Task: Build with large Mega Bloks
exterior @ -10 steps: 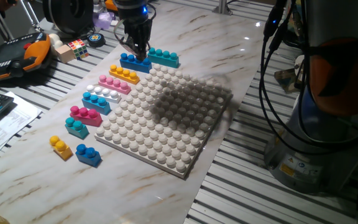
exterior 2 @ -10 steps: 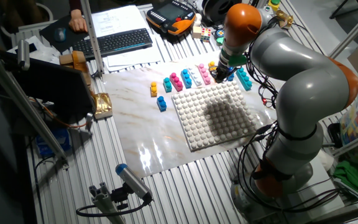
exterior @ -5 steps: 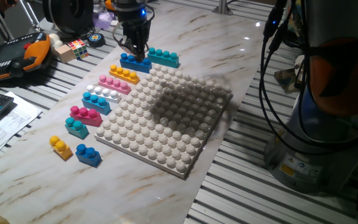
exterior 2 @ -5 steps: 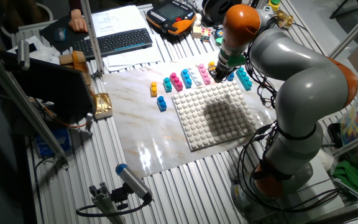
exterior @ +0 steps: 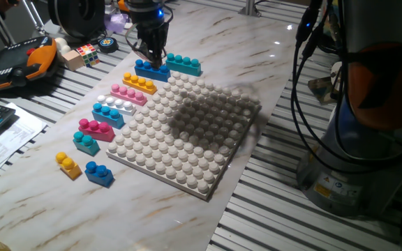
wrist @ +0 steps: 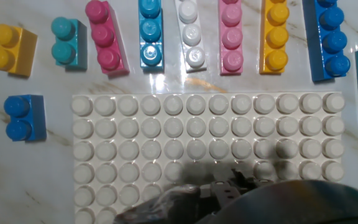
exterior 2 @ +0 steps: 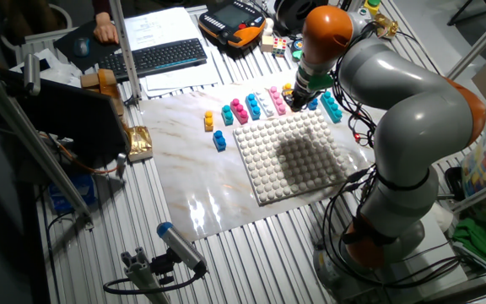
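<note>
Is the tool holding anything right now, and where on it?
Cannot tell: the tool is down at the long blue brick, but whether its fingers touch it is hidden.

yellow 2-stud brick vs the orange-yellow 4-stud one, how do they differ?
The yellow two-stud brick is half the length of the orange-yellow four-stud brick, by stud count. The short one sits at the row's end, next to the small blue brick; the long one lies beside the long blue brick. Both lie loose on the marble, off the baseplate.

Robotics laboratory: slatted aluminium bench (exterior 2: 184, 253) carrying a marble-pattern board (exterior: 208, 42), teach pendant (exterior: 12, 61), keyboard (exterior 2: 154, 56), printed papers (exterior 2: 154, 25), exposed cabling (exterior: 306, 84).
</note>
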Action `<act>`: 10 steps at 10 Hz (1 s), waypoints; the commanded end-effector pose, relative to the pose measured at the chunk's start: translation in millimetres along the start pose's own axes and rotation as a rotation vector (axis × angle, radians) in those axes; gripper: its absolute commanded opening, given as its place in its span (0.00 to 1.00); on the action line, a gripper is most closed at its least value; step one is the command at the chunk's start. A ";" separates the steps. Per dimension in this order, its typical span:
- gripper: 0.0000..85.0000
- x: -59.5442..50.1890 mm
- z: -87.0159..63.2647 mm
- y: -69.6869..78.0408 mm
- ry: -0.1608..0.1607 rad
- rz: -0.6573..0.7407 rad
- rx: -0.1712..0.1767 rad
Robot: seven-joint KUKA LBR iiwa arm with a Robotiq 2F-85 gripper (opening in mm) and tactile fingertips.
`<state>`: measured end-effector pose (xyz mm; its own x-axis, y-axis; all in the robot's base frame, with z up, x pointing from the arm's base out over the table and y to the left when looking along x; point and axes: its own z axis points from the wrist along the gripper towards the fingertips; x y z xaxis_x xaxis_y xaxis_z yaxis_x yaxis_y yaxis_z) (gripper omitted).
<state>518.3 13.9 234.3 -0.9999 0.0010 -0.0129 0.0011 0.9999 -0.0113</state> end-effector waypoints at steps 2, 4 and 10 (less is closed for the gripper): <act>0.01 0.0 0.0 0.0 -0.011 -0.010 0.012; 0.01 0.0 0.0 0.0 -0.009 -0.009 0.006; 0.01 -3.2 -2.9 10.0 0.009 0.038 -0.003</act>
<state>521.5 24.0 237.4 -0.9992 0.0387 -0.0035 0.0387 0.9992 -0.0070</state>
